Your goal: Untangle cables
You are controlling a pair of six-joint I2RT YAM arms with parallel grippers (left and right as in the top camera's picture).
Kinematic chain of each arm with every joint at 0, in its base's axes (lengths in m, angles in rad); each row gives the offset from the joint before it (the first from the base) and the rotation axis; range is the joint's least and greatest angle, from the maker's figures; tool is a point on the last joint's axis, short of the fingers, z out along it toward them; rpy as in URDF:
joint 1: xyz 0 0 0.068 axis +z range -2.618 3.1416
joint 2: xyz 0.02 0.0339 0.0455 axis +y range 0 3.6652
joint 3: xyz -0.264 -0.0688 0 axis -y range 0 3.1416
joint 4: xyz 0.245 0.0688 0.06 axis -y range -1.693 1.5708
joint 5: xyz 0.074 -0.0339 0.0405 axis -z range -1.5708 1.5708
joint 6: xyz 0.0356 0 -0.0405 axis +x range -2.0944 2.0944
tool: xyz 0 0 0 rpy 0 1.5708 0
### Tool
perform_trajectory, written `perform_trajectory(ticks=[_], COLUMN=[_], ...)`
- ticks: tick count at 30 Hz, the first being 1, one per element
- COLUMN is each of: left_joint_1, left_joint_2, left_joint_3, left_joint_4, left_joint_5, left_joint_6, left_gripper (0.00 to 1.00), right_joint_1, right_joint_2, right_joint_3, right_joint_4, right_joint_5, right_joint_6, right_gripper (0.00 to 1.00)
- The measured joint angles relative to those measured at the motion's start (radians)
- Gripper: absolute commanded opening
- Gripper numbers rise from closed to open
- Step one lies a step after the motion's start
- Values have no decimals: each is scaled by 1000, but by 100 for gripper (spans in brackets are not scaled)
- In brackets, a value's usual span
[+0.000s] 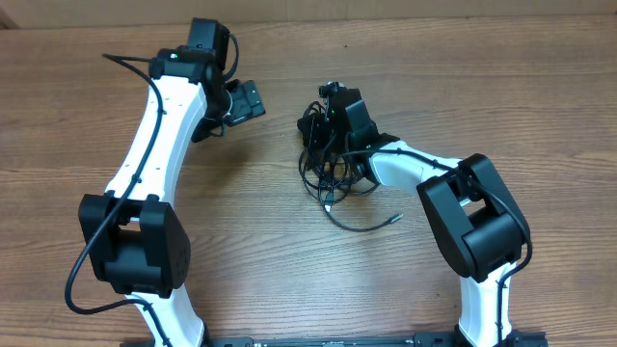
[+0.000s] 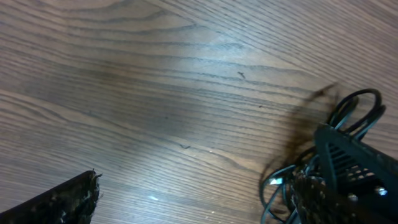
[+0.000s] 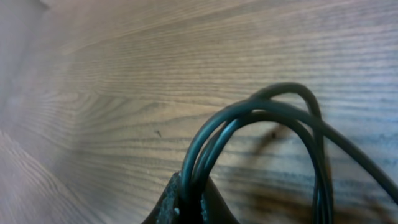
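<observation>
My table is showing brown wood grain, smooth, and giving off a soft sheen where light falls. The cables are looking like smooth black rubbery sheathing, faintly glossy. The white shells on my arms are reading as glossy plastic, the black housings as matt plastic. The pad of my left gripper is looking rough and grainy; my right gripper is showing the same coarse black surface.

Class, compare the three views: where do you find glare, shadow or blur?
Overhead: evenly lit and fairly sharp, with only faint shadow round the cables. Left wrist: a pale patch of glare on the table, and the wood grain fairly sharp. Right wrist: the cables loop close to the lens and are blurred, with a dark shadow on the wood behind.
</observation>
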Motion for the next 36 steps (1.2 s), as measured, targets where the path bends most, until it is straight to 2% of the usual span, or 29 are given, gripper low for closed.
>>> perform_trajectory(ticks=[4, 8, 13, 16, 20, 28, 31, 36], left_joint_1=[5, 5, 5, 5, 5, -23, -35, -34], left_joint_2=[-4, -52, -200, -306, -401, -447, -569, -961], left_joint_3=[0, 0, 0, 0, 0, -11, -63, -349], left_joint_4=[-11, -41, -89, -120, -168, -226, -228, -100], left_joint_5=[0, 0, 0, 1, 0, -1, -35, -117], left_joint_6=[46, 92, 122, 127, 126, 125, 125, 109], left_gripper=[99, 100, 99, 99, 99, 99, 99, 99], right_joint_1=[-13, -26, -21, -19, -19, -19, -19, -19], right_joint_2=[-42, -189, -409, -473, -492, -488, -488, -488], right_joint_3=[33, 38, 63, 80, 82, 81, 81, 81], right_joint_4=[-110, -214, -274, -298, -330, -356, -364, -396], right_joint_5=[-26, -45, -55, -60, -71, -75, -74, -82], right_joint_6=[-1, -1, -1, 2, 13, 21, 21, 21], right_gripper=[4, 4, 4, 4, 4, 4, 4, 4])
